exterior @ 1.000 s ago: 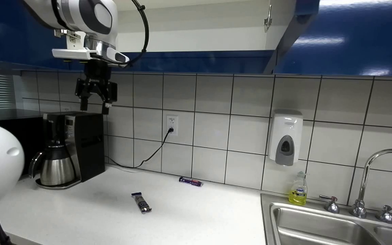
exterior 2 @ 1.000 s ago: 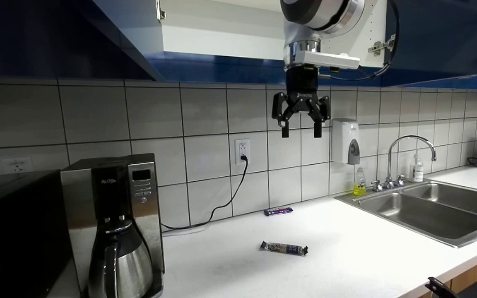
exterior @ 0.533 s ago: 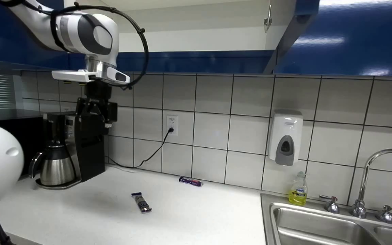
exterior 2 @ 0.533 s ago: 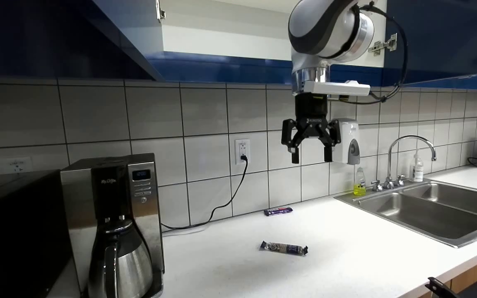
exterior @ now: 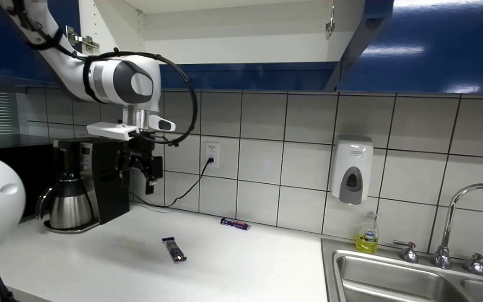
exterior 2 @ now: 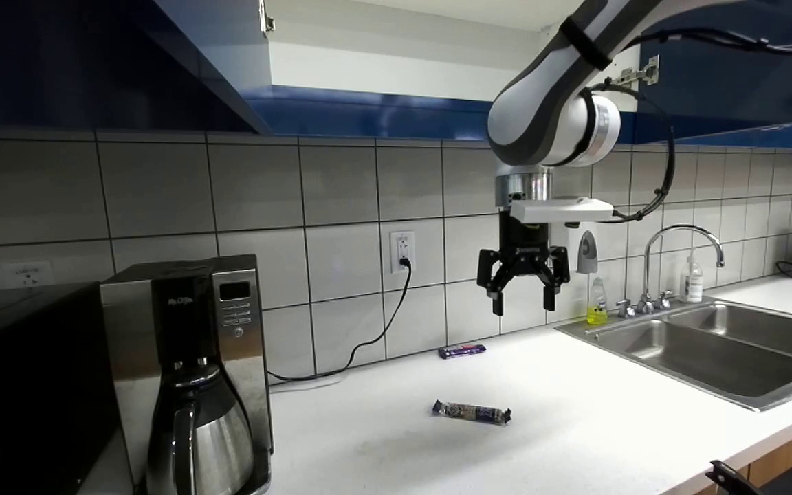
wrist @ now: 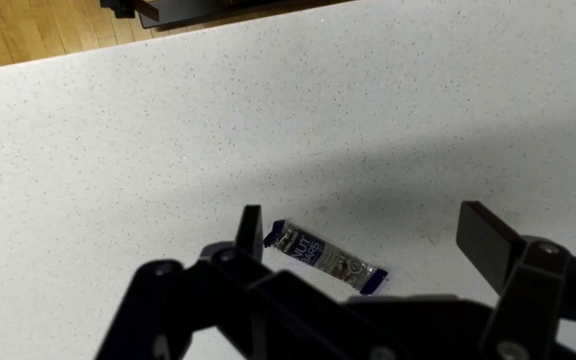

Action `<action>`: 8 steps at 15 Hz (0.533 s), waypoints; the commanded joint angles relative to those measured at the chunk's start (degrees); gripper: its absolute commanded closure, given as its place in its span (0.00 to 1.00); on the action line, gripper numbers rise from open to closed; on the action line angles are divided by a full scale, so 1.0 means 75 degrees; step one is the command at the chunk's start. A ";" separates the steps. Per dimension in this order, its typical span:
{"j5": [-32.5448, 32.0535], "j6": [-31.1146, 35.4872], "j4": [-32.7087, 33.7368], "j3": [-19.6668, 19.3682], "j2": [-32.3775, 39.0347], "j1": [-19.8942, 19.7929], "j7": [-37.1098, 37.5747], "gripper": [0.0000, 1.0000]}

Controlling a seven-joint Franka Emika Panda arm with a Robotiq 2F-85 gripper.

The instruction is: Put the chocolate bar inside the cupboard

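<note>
The chocolate bar is a small wrapped bar with dark blue ends, lying flat on the white counter in both exterior views (exterior: 174,250) (exterior 2: 471,412). In the wrist view the bar (wrist: 325,257) shows between the fingers, nearer the left one, slanting down to the right. My gripper (exterior: 137,186) (exterior 2: 523,306) is open and empty, pointing down well above the counter. Its spread fingers also fill the lower wrist view (wrist: 360,222). The cupboard (exterior: 237,46) (exterior 2: 375,62) hangs on the wall above, its blue doors swung open and its white interior showing. The upper arm covers part of it.
A coffee maker (exterior: 113,180) (exterior 2: 241,357) stands on the counter beside the arm. A purple stick-like item (exterior: 235,223) lies by the tiled wall. A black cord (exterior: 187,192) runs to the outlet. A soap dispenser (exterior: 352,167), soap bottle (exterior: 367,237) and sink (exterior: 331,268) are farther along.
My gripper has come down from just under the cupboard's height toward the counter, shifting slightly to the right in both exterior views. It stays open. The chocolate bar has not moved.
</note>
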 commanded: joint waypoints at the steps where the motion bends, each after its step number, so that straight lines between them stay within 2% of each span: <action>1: -0.0186 0.0963 0.0264 -0.0160 0.1138 -0.0225 -0.0025 0.00; 5: -0.0122 0.1931 0.0809 -0.0401 0.2565 -0.0281 0.0013 0.00; 8: -0.0042 0.2286 0.1438 -0.0490 0.3621 -0.0213 0.0048 0.00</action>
